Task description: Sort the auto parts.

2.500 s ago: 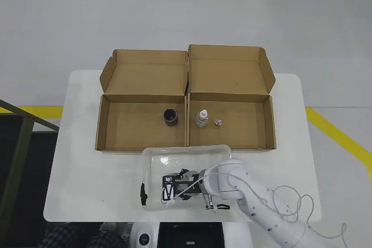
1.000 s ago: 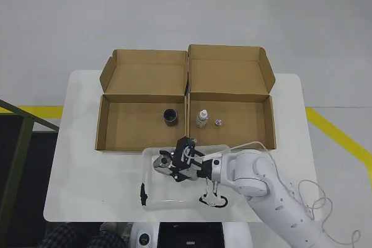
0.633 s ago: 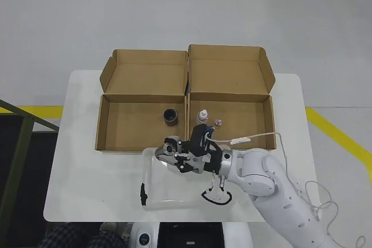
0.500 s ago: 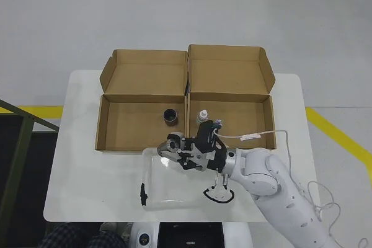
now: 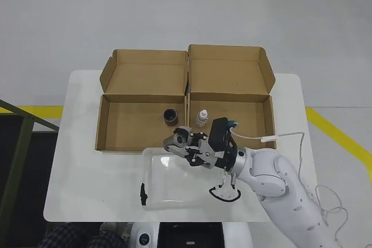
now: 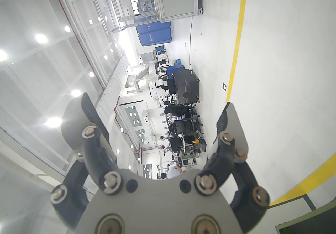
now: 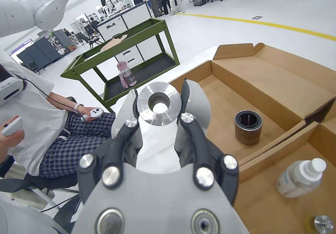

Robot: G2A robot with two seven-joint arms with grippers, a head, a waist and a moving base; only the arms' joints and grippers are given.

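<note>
Gripping a thick-walled, polished metal cylinder (image 7: pixel 158 107) by its rim, the right gripper (image 7: pixel 159 99) was closed narrowly on it. Right wrist view resolved a smooth face and a round central bore. Top view placed the cylinder over the 12 o'clock rim of the clear plastic tray (image 5: pixel 167 183). Beyond, at 12 o'clock, a dark cylindrical sleeve (image 7: pixel 248 127) stood upright in the left cardboard box (image 5: pixel 130 124). A white plastic bottle (image 7: pixel 299 180) was in the right box (image 5: pixel 248 121). Left gripper (image 6: pixel 157 114) was spread wide, holding nothing.

right end effector (image 7: pixel 158 103) clamped, left end effector (image 6: pixel 157 114) spread
</note>
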